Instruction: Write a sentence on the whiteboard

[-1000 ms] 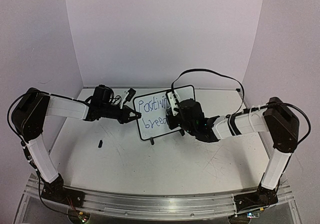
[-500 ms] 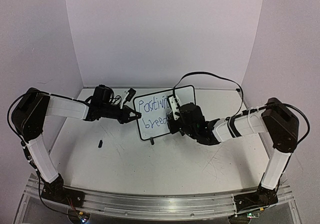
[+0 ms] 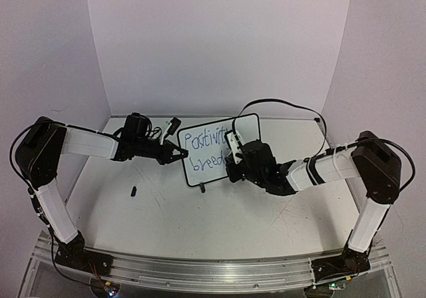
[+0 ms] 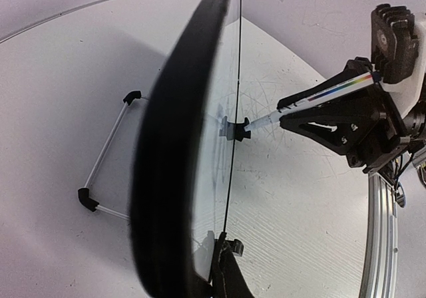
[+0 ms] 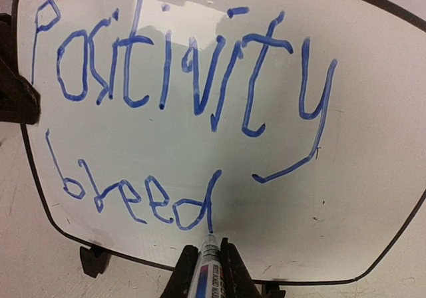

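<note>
The whiteboard stands upright at mid-table on small black feet. The sentence is blue handwriting, "Positivity" above "breed". My left gripper is shut on the board's left edge; in the left wrist view its jaws pinch the black frame seen edge-on. My right gripper is shut on a marker, whose tip touches the board at the foot of the "d". The same marker shows in the left wrist view, pressed to the board's face.
A small black cap lies on the table to the left front. A white rod stand with black ends sits behind the board. The right arm's black cable arcs above the board. Walls close in on three sides.
My right gripper has slid down the board with the marker, and the "d" of "breed" now shows. The left arm and the board have stayed still.
</note>
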